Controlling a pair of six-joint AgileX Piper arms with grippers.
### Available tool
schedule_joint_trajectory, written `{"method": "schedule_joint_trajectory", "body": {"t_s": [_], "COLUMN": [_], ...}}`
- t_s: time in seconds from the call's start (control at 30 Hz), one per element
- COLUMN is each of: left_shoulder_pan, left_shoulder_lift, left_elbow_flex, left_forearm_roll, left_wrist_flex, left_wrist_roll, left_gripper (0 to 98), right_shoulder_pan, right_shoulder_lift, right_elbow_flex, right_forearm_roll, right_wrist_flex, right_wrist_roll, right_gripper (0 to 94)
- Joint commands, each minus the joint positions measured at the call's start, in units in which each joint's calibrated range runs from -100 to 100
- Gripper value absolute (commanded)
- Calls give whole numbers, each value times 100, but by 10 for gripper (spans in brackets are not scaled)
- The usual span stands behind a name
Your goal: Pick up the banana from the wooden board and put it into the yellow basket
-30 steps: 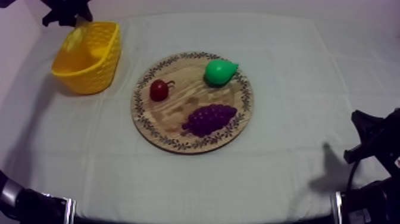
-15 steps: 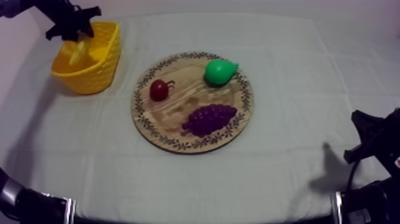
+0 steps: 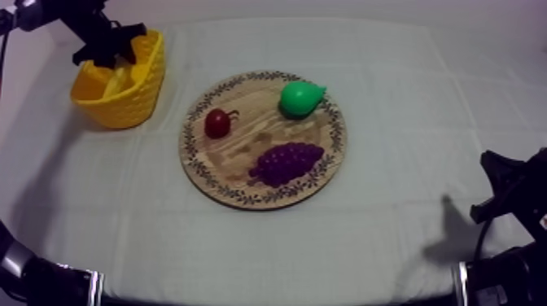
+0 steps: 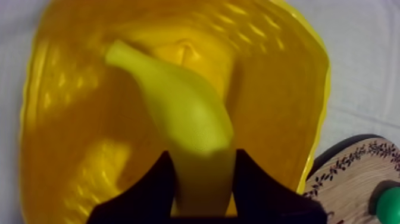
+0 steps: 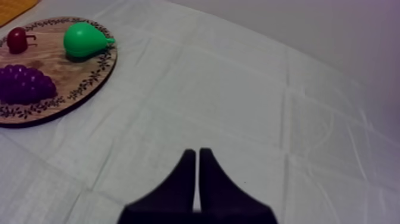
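The banana (image 4: 178, 113) hangs with its far end down inside the yellow basket (image 4: 280, 89), and my left gripper (image 4: 200, 159) is shut on its near end. From above, the left gripper (image 3: 110, 49) is over the basket (image 3: 134, 102) at the table's back left, with the banana (image 3: 119, 78) showing inside. The wooden board (image 3: 244, 140) in the middle holds a green pear (image 3: 301, 98), purple grapes (image 3: 285, 161) and a small red fruit (image 3: 217, 123). My right gripper (image 5: 197, 170) is shut on nothing, low over bare cloth right of the board (image 5: 53, 62).
The board's rim (image 4: 351, 173) lies just beside the basket. The right arm (image 3: 513, 195) rests at the table's lower right edge. Bare cloth stretches in front of the board and to its right.
My left arm has come down over the basket, lowering the banana from above the rim to inside it. The right arm and the fruit on the board are unchanged.
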Motion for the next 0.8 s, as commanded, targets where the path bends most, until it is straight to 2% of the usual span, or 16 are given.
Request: {"method": "schedule_joint_trajectory", "body": {"t_s": [0.0,0.47,0.77], "left_shoulder_pan": [8,-7,-5], "left_shoulder_lift": [55,456,390], "left_elbow_flex": [-2,100,239], "left_forearm_roll": [6,72,121], "left_wrist_flex": [-24,-286,-396], "left_wrist_roll": [-6,-81,-161], "left_gripper": [362,370,589], "right_shoulder_pan": [-2,-2,-2], "right_shoulder_lift": [-3,-3,-3], "right_elbow_flex": [-3,-3,-3], "right_forearm_roll": [0,0,0], "right_wrist_flex": [-1,-1,-1], "right_wrist_roll": [0,-2,-3], "right_gripper": [2,2,2]}}
